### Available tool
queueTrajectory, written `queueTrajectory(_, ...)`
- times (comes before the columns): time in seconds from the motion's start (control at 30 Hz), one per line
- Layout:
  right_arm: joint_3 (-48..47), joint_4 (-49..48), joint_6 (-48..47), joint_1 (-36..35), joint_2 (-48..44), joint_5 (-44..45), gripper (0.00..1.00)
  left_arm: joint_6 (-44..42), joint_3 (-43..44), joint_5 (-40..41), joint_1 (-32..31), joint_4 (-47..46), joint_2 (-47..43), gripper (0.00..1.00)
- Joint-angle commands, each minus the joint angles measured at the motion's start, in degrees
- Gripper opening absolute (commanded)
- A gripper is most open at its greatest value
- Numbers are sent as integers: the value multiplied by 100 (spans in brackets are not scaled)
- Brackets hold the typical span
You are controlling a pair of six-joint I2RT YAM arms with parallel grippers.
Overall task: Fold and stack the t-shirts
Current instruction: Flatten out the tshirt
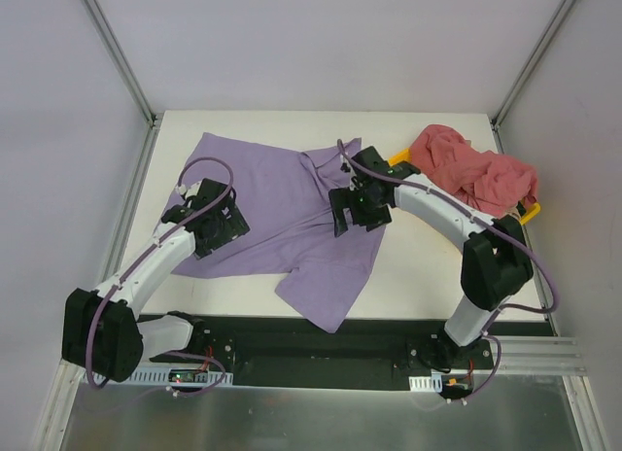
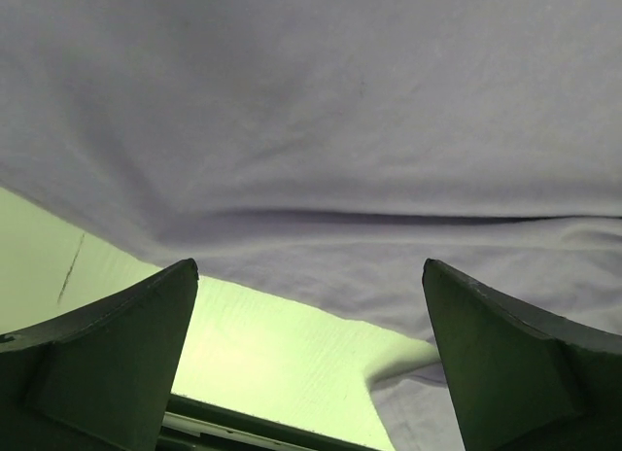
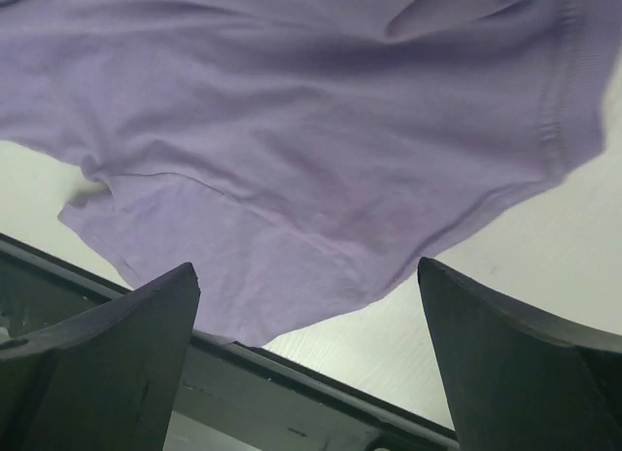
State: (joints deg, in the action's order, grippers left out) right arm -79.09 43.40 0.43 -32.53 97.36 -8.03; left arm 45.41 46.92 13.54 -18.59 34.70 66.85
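Note:
A lavender purple t-shirt (image 1: 282,218) lies spread and rumpled across the middle of the white table, one part reaching the front edge. It fills the left wrist view (image 2: 321,130) and the right wrist view (image 3: 292,121). My left gripper (image 1: 222,225) is open and empty above the shirt's left part. My right gripper (image 1: 352,214) is open and empty above the shirt's right part. Dusty pink-red shirts (image 1: 474,169) lie bunched in a heap at the back right.
A yellow plastic tray (image 1: 529,212) sits under the pink-red heap at the back right. The table's black front edge (image 1: 321,342) runs between the arm bases. Metal frame posts stand at the back corners.

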Motion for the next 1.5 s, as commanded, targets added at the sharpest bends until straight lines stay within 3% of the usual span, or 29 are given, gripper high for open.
queueTrajectory(0.0,227,-569,457,-148,273,-128,97,-85,335,176,259,195,310,99)
queueTrajectory(0.2,631,-1096,704,-209,766,-497,98,-41,257,-80,751,117,812,99)
queueTrajectory(0.43,1184,-1211,818,-8,952,-375,99,-102,125,-528,795,-68,1154,99)
queueTrajectory(0.7,2880,-1255,959,519,-383,205,99,-41,221,-660,787,-68,1067,99)
queueTrajectory(0.9,3304,-913,1047,661,-1218,390,99,-225,502,-686,752,-68,918,99)
queueTrajectory(1.03,2813,-587,864,661,-1843,540,99,-304,704,-607,752,-77,1049,99)
queueTrajectory(1.13,1971,-631,433,661,-1634,364,98,-418,1073,-519,752,-77,1382,99)
queueTrajectory(1.23,803,-613,28,669,-775,66,98,-541,1547,-624,769,-86,1804,99)
queueTrajectory(1.47,-2992,361,-587,669,1940,-427,98,-946,2988,-1117,936,-77,2823,99)
